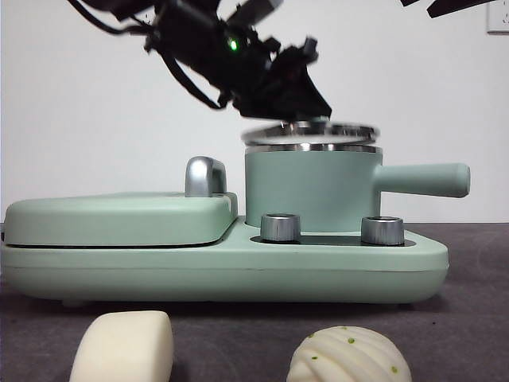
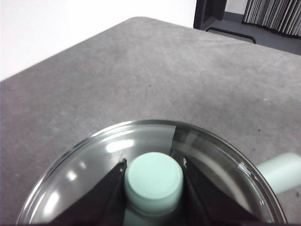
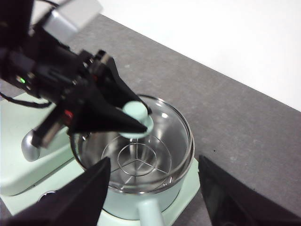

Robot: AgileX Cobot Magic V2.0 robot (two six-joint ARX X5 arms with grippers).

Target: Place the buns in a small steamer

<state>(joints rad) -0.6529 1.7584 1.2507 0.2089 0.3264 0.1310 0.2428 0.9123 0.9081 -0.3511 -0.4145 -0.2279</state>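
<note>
The left gripper's (image 2: 153,176) two black jaws clamp the round mint-green knob (image 2: 153,180) of a steel-rimmed glass lid (image 2: 89,165). A pale green straight handle (image 2: 282,170) protrudes beside it, above the grey tabletop (image 2: 155,75).

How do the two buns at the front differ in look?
The smooth bun is plain and blocky with rounded corners; the ridged bun is domed, grooved like a shell and dotted with green specks. Both are cream-white and lie on the table, outside the steamer.
</note>
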